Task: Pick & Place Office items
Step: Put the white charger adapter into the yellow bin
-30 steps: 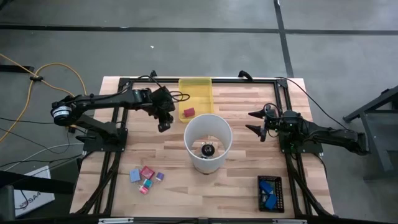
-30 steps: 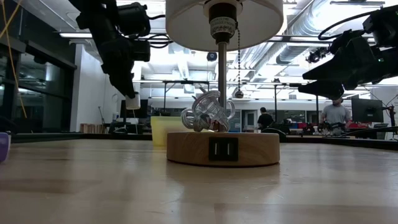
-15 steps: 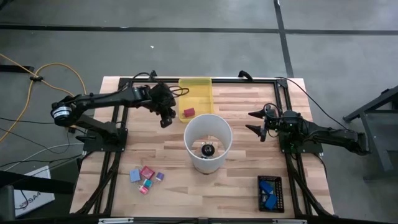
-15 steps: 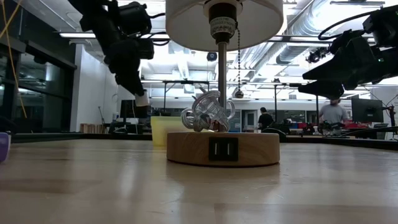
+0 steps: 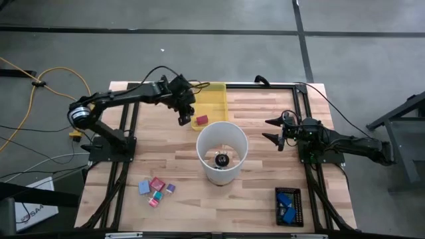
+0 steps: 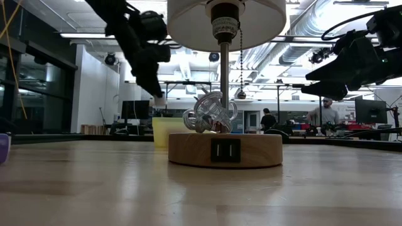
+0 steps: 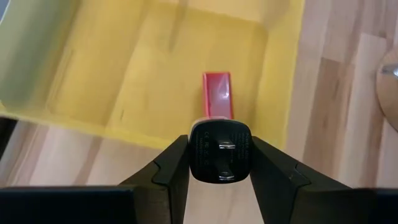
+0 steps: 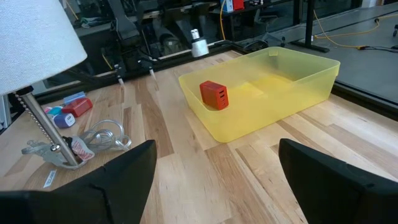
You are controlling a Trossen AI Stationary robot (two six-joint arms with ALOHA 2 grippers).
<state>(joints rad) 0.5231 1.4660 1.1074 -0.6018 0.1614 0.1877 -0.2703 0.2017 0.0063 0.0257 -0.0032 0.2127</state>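
Observation:
My left gripper (image 5: 183, 121) hangs over the near left rim of the yellow tray (image 5: 212, 93), shut on a small block (image 7: 221, 149) with a black face turned to the wrist camera; it looks pale in the low view (image 6: 159, 100). A red block (image 7: 217, 93) lies on the tray's floor just beyond it. More small items, blue, pink, cyan and purple (image 5: 157, 188), lie on the table at the near left. My right gripper (image 5: 273, 130) waits open at the right, clear of everything. My left gripper pinches the small block by its two opposite sides (image 7: 194, 152) between its two fingers. The fingers slant down from the table's left toward the tray. The block hangs lifted clear, above the tray's rim (image 7: 155, 134).
A lamp with a white shade (image 5: 222, 151) and a round wooden base (image 6: 225, 149) stands mid-table, just in front of the tray's near end. A black tray with blue pieces (image 5: 287, 206) sits at the near right. People move in the room behind.
My left gripper has carried the small block toward the table's far edge and a little to the right, rising slightly, from beside the tray to over its near left rim. It has stayed shut on the block.

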